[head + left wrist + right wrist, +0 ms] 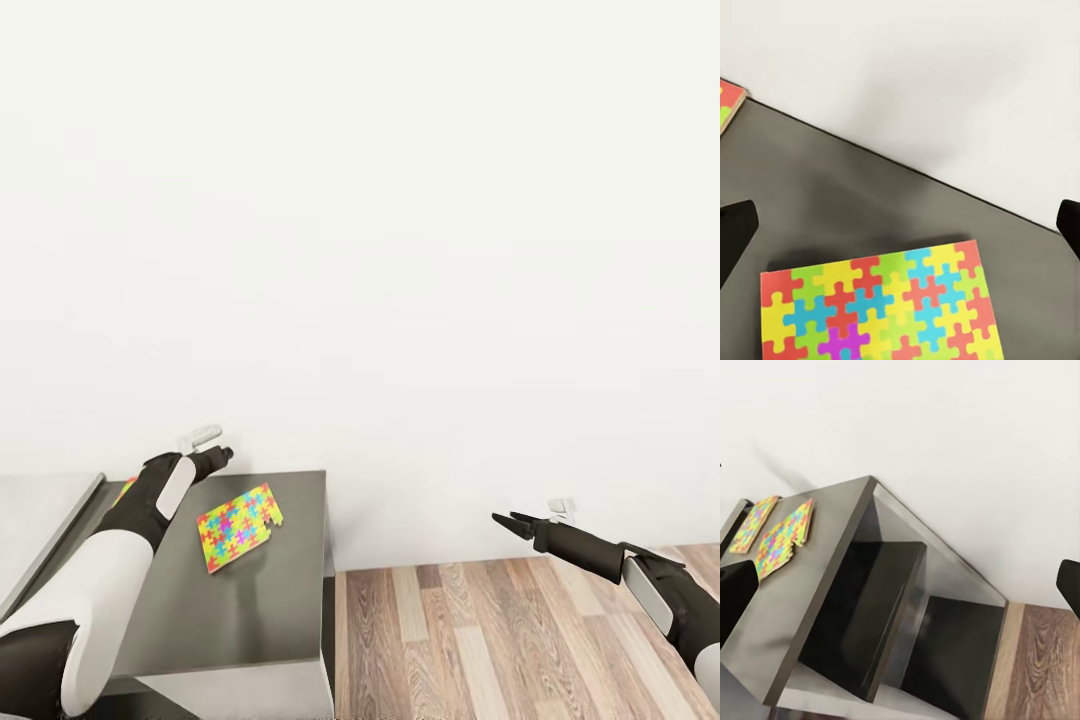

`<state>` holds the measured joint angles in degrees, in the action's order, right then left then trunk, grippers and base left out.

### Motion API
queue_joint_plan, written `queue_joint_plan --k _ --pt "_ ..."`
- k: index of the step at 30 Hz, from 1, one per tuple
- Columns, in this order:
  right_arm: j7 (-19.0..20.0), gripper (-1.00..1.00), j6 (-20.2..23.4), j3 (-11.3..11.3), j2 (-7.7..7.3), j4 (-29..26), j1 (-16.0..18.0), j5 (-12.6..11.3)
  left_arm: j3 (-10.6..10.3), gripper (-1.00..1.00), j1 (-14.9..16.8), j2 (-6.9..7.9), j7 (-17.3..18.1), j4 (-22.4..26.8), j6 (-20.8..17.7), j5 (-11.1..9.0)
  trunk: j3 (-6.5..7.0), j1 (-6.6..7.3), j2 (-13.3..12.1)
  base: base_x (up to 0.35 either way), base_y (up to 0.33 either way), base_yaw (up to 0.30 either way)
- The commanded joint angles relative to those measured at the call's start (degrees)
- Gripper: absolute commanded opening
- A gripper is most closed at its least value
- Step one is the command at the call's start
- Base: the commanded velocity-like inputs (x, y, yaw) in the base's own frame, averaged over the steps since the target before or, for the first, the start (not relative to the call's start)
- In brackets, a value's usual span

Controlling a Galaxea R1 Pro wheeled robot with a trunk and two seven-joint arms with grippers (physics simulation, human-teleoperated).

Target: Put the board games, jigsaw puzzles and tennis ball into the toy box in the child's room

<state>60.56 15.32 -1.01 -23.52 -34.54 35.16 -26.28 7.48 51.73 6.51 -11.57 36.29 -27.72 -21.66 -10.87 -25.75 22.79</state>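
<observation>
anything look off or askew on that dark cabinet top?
Slightly. The jigsaw puzzle lies flat but skewed, its edges not square with the dark cabinet top. Its right edge looks notched in the head view. A second puzzle lies beside it. Nothing spilled. The left claw hangs open above the puzzle.

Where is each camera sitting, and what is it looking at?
Head view: up on the robot's head, looking forward and down at the white wall, the dark cabinet top and the wood floor; both arms show, left gripper and right gripper.
Left wrist view: on the left arm, looking down at a jigsaw puzzle; dark fingertips show at the edges.
Right wrist view: on the right arm, looking across at the cabinet's open shelves.
Shared: all three see that puzzle.
</observation>
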Motion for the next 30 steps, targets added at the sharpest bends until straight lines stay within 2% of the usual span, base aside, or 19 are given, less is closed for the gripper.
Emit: queue_joint_plan --k 1,30 --pt "0.1 1.0 0.6 -0.1 -0.04 0.0 0.0 -0.5 0.0 1.0 0.1 0.0 -0.4 0.1 -0.2 -0.6 -0.21 -0.03 0.1 0.0 0.0 0.0" --pt "0.1 1.0 0.4 -0.1 -0.04 0.0 0.1 -0.5 -0.5 1.0 0.1 -0.09 -0.4 0.1 1.8 -0.5 -2.87 -0.03 0.1 0.0 0.0 0.0"
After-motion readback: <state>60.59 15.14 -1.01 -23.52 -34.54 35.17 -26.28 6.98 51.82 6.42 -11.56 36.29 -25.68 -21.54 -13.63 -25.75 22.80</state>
